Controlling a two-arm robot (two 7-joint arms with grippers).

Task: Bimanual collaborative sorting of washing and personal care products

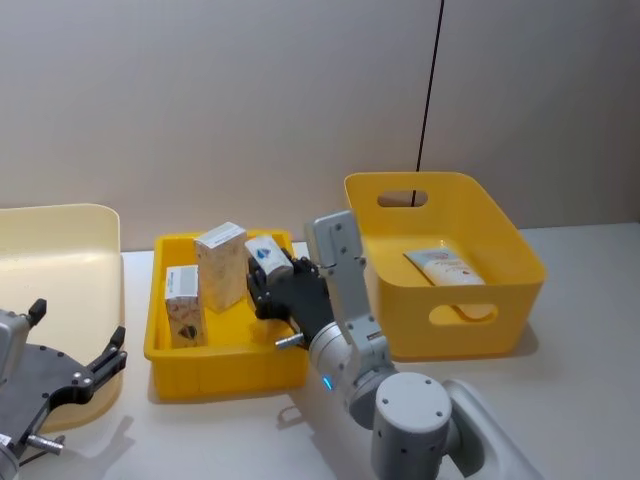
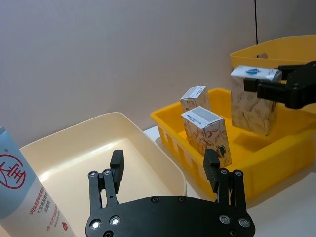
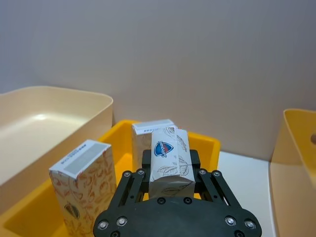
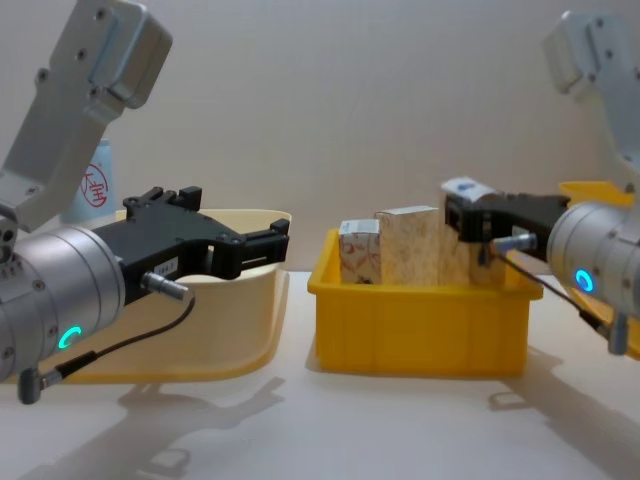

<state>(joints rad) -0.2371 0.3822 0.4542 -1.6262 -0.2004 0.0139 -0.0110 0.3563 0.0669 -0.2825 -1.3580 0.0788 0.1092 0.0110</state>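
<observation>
My right gripper is shut on a small white carton with a blue-and-red logo, held just above the right part of the yellow tray. Two more leaf-printed cartons stand upright in that tray, a tall one and a shorter one at its left. A light blue and white tube with a red round logo stands by the cream bin. Another tube lies inside the yellow basket. My left gripper hangs open over the cream bin's near side, holding nothing.
The tray sits between the cream bin on the left and the deep yellow basket on the right, all close together on a white table. A plain wall runs behind. Bare table shows right of the basket and in front of the tray.
</observation>
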